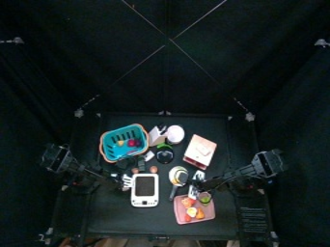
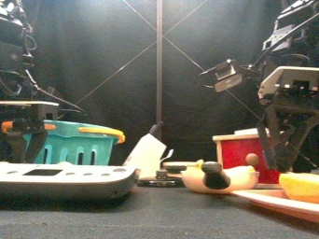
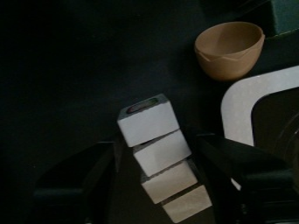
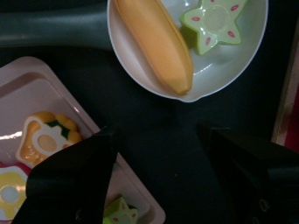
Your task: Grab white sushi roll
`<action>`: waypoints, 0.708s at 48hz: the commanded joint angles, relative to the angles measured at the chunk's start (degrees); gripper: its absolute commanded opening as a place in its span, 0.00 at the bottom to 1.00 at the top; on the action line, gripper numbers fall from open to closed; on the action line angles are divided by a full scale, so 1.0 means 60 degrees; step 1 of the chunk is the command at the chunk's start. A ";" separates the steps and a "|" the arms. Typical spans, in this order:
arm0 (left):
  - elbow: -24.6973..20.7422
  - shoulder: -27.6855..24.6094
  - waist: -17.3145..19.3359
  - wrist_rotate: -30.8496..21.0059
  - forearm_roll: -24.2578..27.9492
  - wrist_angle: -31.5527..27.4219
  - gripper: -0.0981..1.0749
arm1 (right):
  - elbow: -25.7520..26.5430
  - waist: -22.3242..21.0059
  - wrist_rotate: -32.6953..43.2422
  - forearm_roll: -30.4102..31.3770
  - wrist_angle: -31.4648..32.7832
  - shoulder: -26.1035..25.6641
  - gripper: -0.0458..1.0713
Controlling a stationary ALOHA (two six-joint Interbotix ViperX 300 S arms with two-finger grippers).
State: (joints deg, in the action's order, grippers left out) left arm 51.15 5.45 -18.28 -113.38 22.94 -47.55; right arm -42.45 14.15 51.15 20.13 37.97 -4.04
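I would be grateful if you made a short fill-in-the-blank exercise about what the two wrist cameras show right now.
1. In the left wrist view, the row of white blocks lies between the left gripper's two ____.
2. The empty bowl beyond that row is ____ in colour.
3. In the right wrist view, the white dish holds a green star slice and a yellow ____.
4. The tray under the right gripper is ____.

Missing words: fingers; brown; banana; pink
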 commanded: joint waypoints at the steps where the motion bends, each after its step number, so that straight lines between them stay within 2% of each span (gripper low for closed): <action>1: -0.0073 0.0029 0.0044 0.0000 -0.0059 0.0000 0.77 | 0.0190 -0.0015 0.0015 0.0000 -0.0029 -0.0161 0.93; 10: -0.0117 0.0044 0.0044 0.0000 -0.0088 0.0000 0.68 | 0.0190 -0.0029 0.0015 0.0000 -0.0029 -0.0176 0.93; 34: -0.0278 0.0293 0.0044 0.0103 -0.0059 -0.0132 0.68 | 0.0205 -0.0029 0.0015 -0.0059 0.0000 -0.0176 0.93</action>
